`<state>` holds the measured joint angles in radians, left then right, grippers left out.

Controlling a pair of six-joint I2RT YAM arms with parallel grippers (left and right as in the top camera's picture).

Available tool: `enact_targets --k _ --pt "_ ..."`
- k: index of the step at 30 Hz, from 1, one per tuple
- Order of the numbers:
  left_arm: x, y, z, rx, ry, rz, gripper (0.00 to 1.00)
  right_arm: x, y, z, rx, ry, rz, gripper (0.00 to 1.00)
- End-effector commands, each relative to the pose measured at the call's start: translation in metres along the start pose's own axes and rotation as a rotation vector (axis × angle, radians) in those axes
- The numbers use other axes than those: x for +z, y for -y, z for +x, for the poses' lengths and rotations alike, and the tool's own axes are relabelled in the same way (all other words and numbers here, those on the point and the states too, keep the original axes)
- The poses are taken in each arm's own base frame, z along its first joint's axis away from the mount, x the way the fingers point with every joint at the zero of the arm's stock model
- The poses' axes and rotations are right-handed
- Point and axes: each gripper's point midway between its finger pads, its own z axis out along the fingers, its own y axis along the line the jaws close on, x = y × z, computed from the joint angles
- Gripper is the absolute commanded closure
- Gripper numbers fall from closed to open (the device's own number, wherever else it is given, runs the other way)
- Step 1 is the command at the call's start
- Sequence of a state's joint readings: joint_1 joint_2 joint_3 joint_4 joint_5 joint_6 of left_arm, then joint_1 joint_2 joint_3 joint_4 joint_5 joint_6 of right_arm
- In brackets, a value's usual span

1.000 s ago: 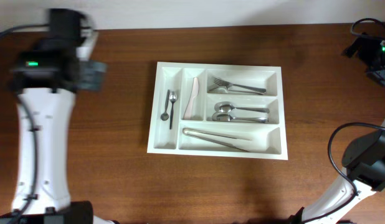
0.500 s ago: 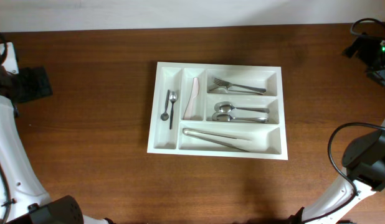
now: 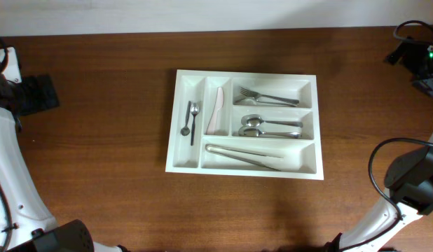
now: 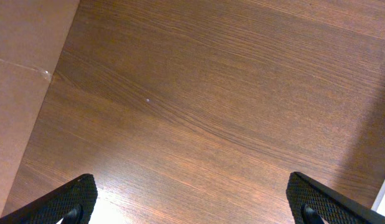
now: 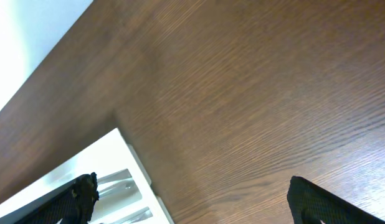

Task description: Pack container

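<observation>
The container is lying in the middle of the table, its compartments holding forks, spoons, tongs, a pale knife and two small pieces. Your left gripper and right gripper are hanging spread wide and empty over bare wood, well apart from it. The packing is looking finished. Any further low reach is risking spread fingers clipping the rim, shifting the tray or jolting utensils out of their slots.
</observation>
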<state>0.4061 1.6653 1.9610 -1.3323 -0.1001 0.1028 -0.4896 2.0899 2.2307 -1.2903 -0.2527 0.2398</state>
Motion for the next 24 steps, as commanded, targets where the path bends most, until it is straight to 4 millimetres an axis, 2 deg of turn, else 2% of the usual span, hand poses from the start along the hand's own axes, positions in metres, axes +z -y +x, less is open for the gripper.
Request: enact_targets --k 1,6,10,12,15,17,18,21,23,24 --pt "-0.001 0.001 0.0 -0.021 0.004 0.012 0.01 -0.005 -0.042 0.014 -0.074 -0.003 -0.041 0.01" --pt "-0.001 0.001 0.0 -0.02 0.004 0.012 0.01 -0.022 -0.123 0.05 -0.241 -0.004 -0.126 0.01" --pt "-0.001 0.001 0.0 -0.02 0.004 0.012 0.01 -0.041 -0.196 0.101 -0.409 -0.02 -0.218 0.01" --pt "-0.001 0.001 0.0 -0.021 0.004 0.012 0.01 -0.054 -0.224 0.126 -0.482 -0.025 -0.263 0.01" --pt "-0.001 0.001 0.0 -0.02 0.004 0.012 0.01 -0.078 -0.256 0.16 -0.575 -0.019 -0.328 0.01" --pt "-0.001 0.001 0.0 -0.02 0.004 0.012 0.01 -0.092 -0.262 0.168 -0.642 0.022 -0.316 0.01" --pt "-0.001 0.001 0.0 -0.02 0.004 0.012 0.01 -0.1 -0.259 0.161 -0.673 0.088 -0.271 0.01" --pt "-0.001 0.001 0.0 -0.02 0.004 0.012 0.01 -0.125 -0.236 0.133 -0.658 0.264 -0.097 0.01" --pt "-0.001 0.001 0.0 -0.02 0.004 0.012 0.01 -0.149 -0.219 0.115 -0.628 0.368 -0.008 0.01" --pt "-0.001 0.001 0.0 -0.021 0.004 0.012 0.01 -0.168 -0.209 0.104 -0.598 0.441 0.026 0.01"
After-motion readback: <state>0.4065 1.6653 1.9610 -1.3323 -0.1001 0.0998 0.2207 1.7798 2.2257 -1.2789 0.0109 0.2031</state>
